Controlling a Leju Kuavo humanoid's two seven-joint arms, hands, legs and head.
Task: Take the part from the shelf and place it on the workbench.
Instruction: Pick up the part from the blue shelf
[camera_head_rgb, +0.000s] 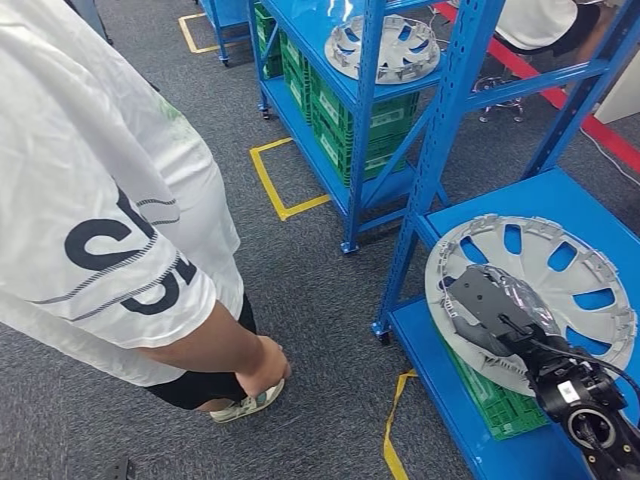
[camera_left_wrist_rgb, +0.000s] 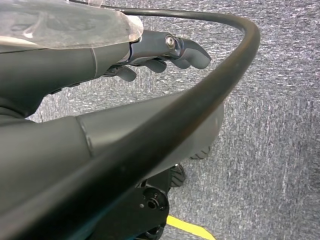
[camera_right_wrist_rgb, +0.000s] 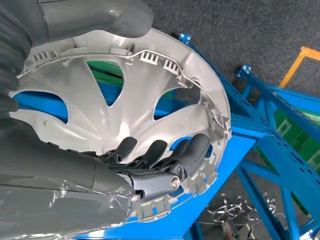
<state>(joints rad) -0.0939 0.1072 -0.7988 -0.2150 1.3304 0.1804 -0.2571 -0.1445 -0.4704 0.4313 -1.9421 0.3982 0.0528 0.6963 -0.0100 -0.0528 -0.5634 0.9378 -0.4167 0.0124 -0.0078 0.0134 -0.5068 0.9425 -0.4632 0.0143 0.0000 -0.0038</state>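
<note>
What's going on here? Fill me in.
The robot's right hand is over a silver hubcap on the blue shelf. Its fingers and thumb are above the cap. The left hand hangs over the carpet, holding nothing. A person stands close by.

near blue shelf (camera_head_rgb: 581, 200) carrying silver wheel cover (camera_head_rgb: 558, 262) | cover sitting over green crate (camera_head_rgb: 494, 400) | far shelf (camera_head_rgb: 332, 30) holding 2nd cover (camera_head_rgb: 394, 45)

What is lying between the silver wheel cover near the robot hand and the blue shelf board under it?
In the head view, nothing lies between the wheel cover and the blue shelf board; the right robot hand is over the cover.
</note>
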